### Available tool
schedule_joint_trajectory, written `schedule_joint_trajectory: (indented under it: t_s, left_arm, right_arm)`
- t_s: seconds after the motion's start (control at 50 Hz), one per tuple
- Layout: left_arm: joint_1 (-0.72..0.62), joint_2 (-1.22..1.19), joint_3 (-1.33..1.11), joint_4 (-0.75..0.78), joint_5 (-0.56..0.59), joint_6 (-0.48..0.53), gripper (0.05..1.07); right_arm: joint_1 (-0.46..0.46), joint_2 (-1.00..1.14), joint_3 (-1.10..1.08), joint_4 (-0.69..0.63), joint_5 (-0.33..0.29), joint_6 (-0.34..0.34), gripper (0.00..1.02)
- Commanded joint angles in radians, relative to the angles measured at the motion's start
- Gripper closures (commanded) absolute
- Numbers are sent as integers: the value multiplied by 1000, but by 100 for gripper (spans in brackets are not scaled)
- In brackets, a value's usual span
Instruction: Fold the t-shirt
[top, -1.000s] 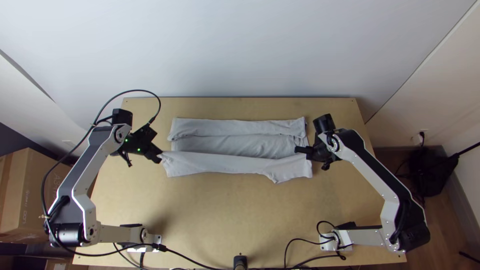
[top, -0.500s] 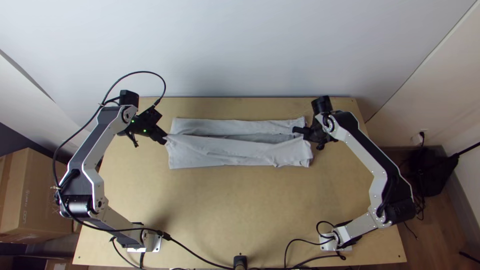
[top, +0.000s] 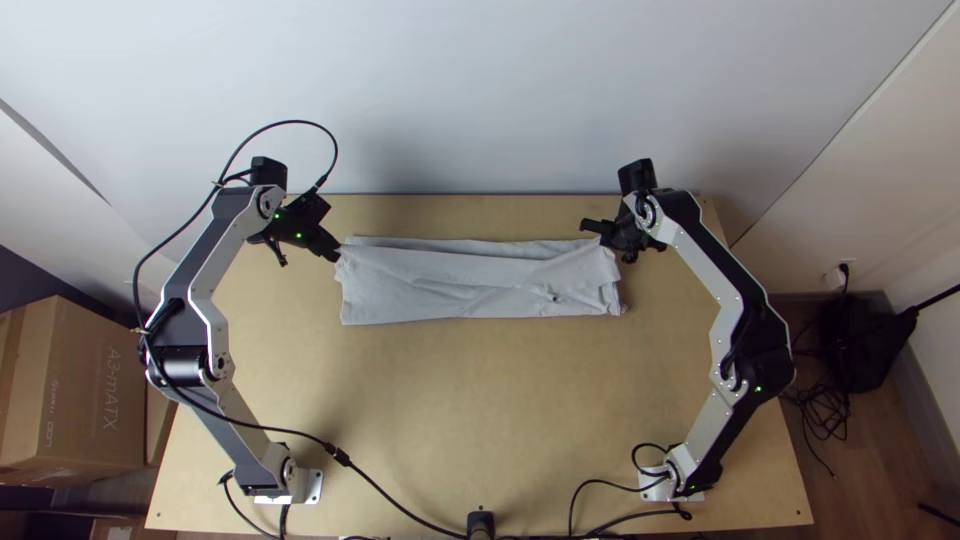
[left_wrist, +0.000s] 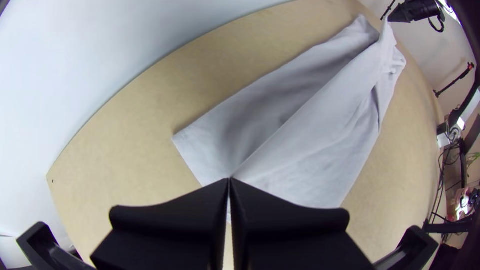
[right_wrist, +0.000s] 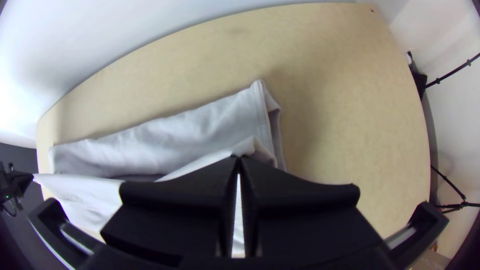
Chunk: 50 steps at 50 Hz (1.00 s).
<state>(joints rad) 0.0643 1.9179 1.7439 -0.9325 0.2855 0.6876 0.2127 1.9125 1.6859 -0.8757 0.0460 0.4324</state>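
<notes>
Robotics lab/workshop rm.
L robot arm (top: 212, 250) & R robot arm (top: 715, 265) mtd on wooden tabletop (top: 480, 420), w/ cables (top: 343, 457), cardboard box (top: 95, 390), plain wall (top: 480, 90).

The left tool (top: 334, 254) and right tool (top: 588, 226) point inward, each with both fingers (left_wrist: 170, 220) pressed together.

the t-shirt (top: 450, 285) is plain light grey, the table (top: 480, 400) tan.

one t-shirt (top: 470, 285), two arms (top: 215, 245), two pincers (top: 335, 256), one table (top: 480, 410)
</notes>
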Motion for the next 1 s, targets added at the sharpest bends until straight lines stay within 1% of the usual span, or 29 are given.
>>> schedule_joint_trajectory:
  t_s: [0.0, 0.22, 0.32, 0.42, 0.64, 0.78, 0.8, 0.82, 0.84, 0.88, 0.9, 0.92, 0.98]
  left_arm:
    - [-1, 61, 68, -8, 6, -8, 104]
    - [5, 179, 160, -2, 6, -28, 104]
    - [5, 237, 192, 11, 6, -62, 104]
    - [5, 279, 195, 18, 6, -74, 104]
    - [8, 306, 175, 70, 6, -125, 104]
    - [11, 326, 169, 121, 4, -169, 104]
    - [12, 326, 169, 121, 4, -177, 99]
    - [12, 325, 169, 120, 6, -180, 87]
    - [14, 320, 166, 120, 6, -184, 71]
    - [15, 303, 163, 115, 7, -194, 34]
    - [14, 294, 160, 113, 7, -198, 19]
    - [15, 286, 160, 115, 7, -201, 11]
    - [26, 257, 158, 118, 30, -212, 10]
  right_arm:
    - [-13, 71, 72, 0, 15, -14, 100]
    - [-33, 223, 192, 0, 15, -12, 100]
    - [-47, 292, 232, -2, 15, -12, 100]
    - [-53, 355, 259, -2, 17, -12, 100]
    - [-52, 421, 293, 0, 18, -7, 100]
    - [-49, 451, 302, 0, 37, -9, 100]
    - [-49, 451, 302, 0, 40, -11, 100]
    - [-47, 451, 299, -3, 49, -11, 99]
    - [-44, 444, 293, -6, 57, -12, 93]
    - [-39, 422, 281, -6, 64, -14, 79]
    - [-38, 413, 279, -6, 68, -17, 70]
    - [-38, 402, 279, -6, 71, -17, 62]
    - [-38, 364, 271, -8, 71, -18, 46]
